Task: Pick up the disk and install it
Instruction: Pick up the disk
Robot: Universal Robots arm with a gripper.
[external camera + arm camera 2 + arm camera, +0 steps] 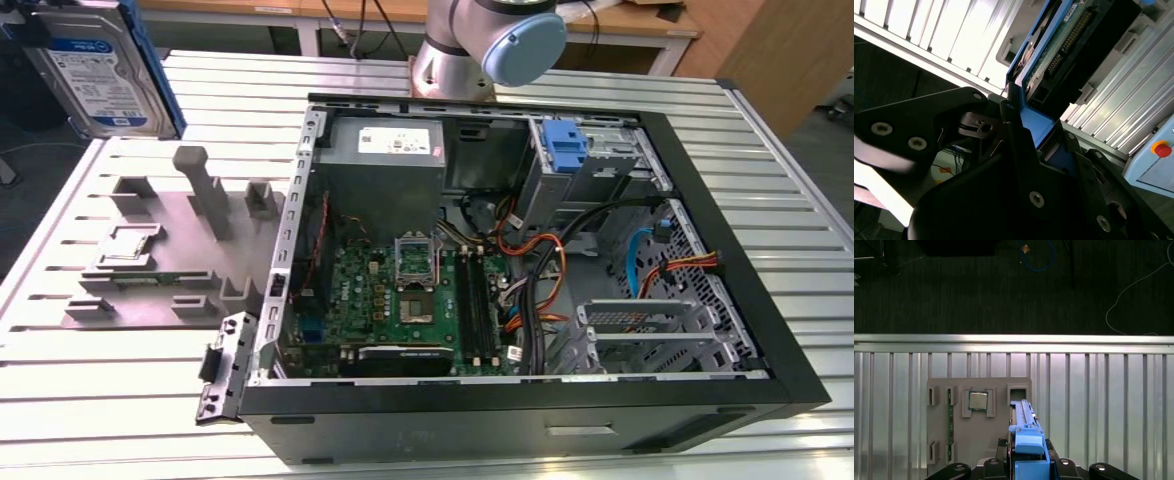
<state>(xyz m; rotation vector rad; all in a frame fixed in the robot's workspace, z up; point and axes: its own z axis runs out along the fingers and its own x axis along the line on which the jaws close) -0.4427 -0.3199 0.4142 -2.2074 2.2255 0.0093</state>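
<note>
At the exterior view's far left the disk [100,65] is held upright over the counter [107,400], above a grey fixture plate [160,235]. In the second wrist view the fingers [1015,122] are clamped on its blue rail. Right of the plate lies the open computer case [534,405], the arm's base [461,50] behind it

In the exterior view, the flat grey metal disk with white-and-blue label [100,70] is cut by the top and left edges, so you see only part of it. In the first wrist view, the black gripper [1030,462] hides the disk's near end. The thin green strip [950,415] is plain to see in the grey plate.
</note>
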